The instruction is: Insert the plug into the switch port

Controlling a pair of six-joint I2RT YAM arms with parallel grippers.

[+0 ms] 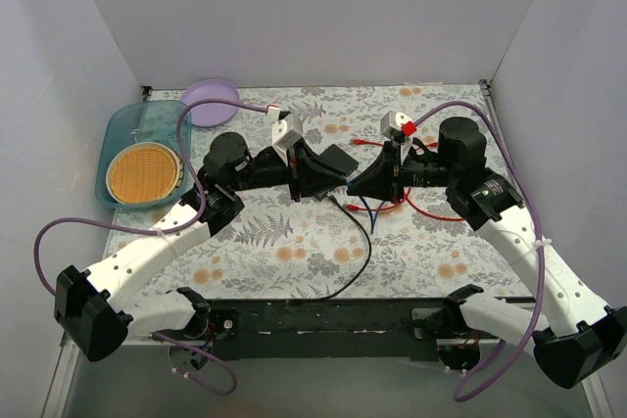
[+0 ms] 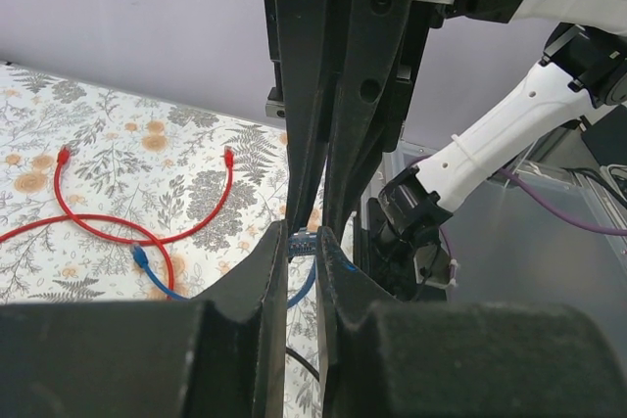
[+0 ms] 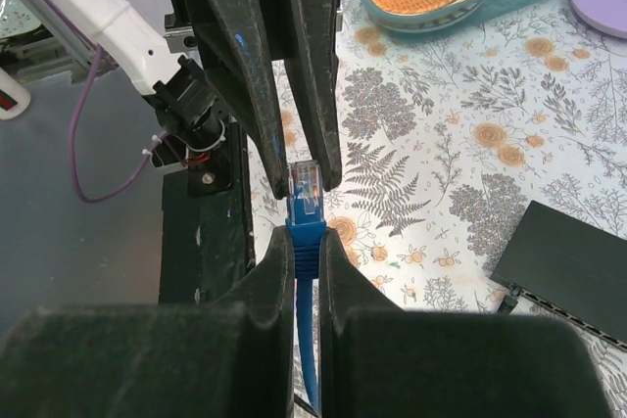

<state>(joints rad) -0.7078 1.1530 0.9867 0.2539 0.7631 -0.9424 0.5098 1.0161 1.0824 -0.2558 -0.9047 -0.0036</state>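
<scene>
The blue plug (image 3: 306,198) has a clear tip and a ribbed blue boot. My right gripper (image 3: 306,234) is shut on the boot. My left gripper (image 2: 302,238) comes from the opposite side, and its fingertips (image 3: 277,171) are opening around the clear tip. In the top view the two grippers meet nose to nose at the plug (image 1: 345,186), above mid-table. The switch (image 1: 338,159), a flat black box, lies on the table just behind the meeting point. It also shows at the right wrist view's lower right (image 3: 578,266). Its port edge is visible there.
The blue cable (image 1: 367,205) trails down to the table among red cables (image 1: 431,210), and a black cable (image 1: 358,252) runs toward the near edge. A teal tray (image 1: 116,129) holding a woven disc (image 1: 144,171) and a purple plate (image 1: 211,102) sit at the far left.
</scene>
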